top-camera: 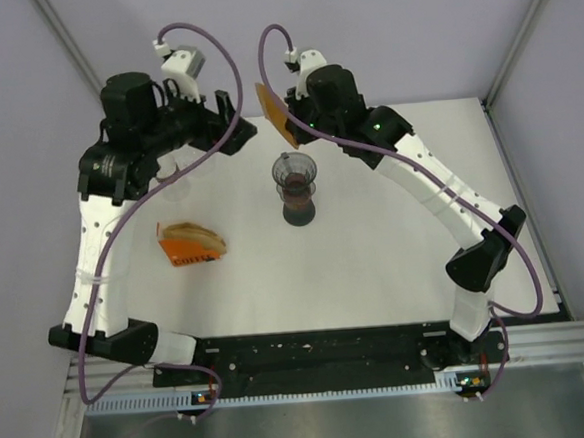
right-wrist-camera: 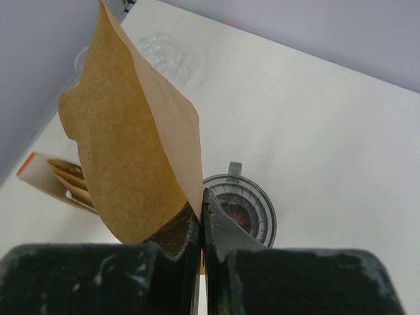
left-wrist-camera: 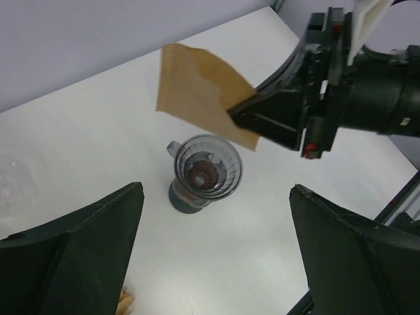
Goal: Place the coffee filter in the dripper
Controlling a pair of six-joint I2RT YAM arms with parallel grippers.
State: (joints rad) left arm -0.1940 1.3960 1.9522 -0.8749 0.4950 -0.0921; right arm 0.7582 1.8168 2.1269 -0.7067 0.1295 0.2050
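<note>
Top external: one pinched filter (top-camera: 273, 113), one dripper (top-camera: 295, 169).

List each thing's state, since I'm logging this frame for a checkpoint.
dripper: upright, no paper inside
coffee filter: held in the air, outside the dripper
right gripper: shut on the coffee filter
left gripper: open, empty
filter pack: lying down, filters showing

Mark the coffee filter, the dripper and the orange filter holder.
coffee filter (left-wrist-camera: 197, 88): left wrist view, middle of the paper.
dripper (top-camera: 294, 171): top external view, inside its cone.
orange filter holder (top-camera: 186, 250): top external view, orange side.
</note>
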